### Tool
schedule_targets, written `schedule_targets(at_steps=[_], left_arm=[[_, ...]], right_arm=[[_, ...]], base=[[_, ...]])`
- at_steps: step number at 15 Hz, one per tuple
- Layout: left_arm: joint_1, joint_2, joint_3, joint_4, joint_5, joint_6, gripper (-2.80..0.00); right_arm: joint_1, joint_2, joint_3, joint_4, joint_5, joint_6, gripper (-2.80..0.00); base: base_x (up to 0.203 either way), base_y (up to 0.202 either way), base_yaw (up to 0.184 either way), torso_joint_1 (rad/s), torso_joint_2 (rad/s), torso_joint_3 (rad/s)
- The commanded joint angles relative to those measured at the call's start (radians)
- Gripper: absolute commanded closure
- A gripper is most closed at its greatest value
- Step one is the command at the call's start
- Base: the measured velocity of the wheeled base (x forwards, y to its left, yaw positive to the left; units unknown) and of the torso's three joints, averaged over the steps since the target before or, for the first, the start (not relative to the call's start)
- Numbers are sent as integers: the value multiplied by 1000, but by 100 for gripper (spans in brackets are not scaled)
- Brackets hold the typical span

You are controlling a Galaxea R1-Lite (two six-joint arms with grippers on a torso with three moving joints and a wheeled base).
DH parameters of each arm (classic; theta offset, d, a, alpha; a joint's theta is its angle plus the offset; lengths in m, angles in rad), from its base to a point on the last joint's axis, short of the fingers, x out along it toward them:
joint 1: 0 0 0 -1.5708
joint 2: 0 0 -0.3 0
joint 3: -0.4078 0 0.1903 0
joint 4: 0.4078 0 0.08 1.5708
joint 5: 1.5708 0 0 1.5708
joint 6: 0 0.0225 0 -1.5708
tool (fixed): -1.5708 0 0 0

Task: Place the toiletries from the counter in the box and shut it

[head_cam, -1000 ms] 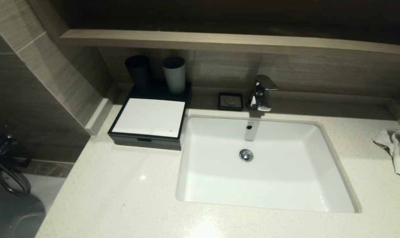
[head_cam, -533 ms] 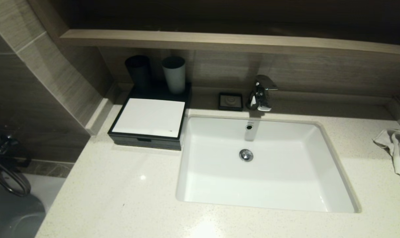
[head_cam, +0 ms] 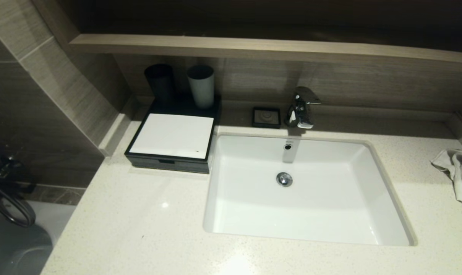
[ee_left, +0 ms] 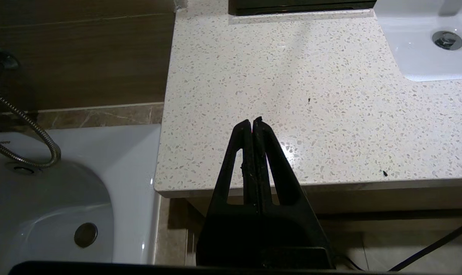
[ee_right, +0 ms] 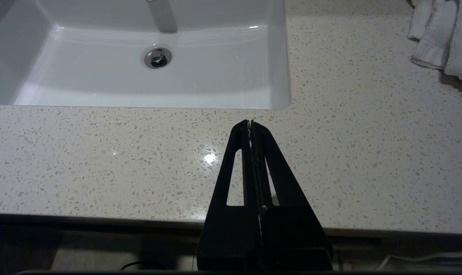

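The box, low and black with a flat white top panel, sits on the bench at its rear left, just beside the left rim of the white sink basin. Its notched front drawer is pushed flush with the box front. No toiletry packets show on the bench in any view. On the dark rear part of the box stand two cups, a dark one and a grey one, side by side and close to the tiled back wall. Between the box and the chrome faucet lies a small black square dish on the ledge behind the basin. The basin's round metal drain sits in its middle. A crumpled white towel lies at the far right of the bench.

Neither arm shows in the head view. In the left wrist view the left tool is clenched on nothing, its fingers pressed together, hanging over the bench's front left corner, well apart from the box; a white bathtub with a metal shower hose lies below beside the bench. In the right wrist view the right tool is likewise clenched on nothing, held above the bench's front strip, just before the basin's front right corner.
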Motion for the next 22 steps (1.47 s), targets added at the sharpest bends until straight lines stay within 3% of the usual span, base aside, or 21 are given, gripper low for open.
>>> schedule_targets(at_steps=[1, 4, 10, 13, 22], left_arm=[[0, -8, 4, -1, 28, -1, 0], [0, -9, 34, -8, 96, -1, 0], [0, -9, 57, -13, 85, -5, 0], [0, -9, 60, -25, 93, -60, 0], [0, -9, 60, -27, 93, -64, 0]], right_arm=[[0, 0, 0, 0, 0, 0, 0], [0, 0, 0, 0, 0, 0, 0], [0, 0, 0, 0, 0, 0, 0], [0, 0, 0, 0, 0, 0, 0], [0, 0, 0, 0, 0, 0, 0]], base=[[0, 0, 0, 0, 0, 0], [0, 0, 0, 0, 0, 0], [0, 0, 0, 0, 0, 0], [0, 0, 0, 0, 0, 0], [0, 0, 0, 0, 0, 0]])
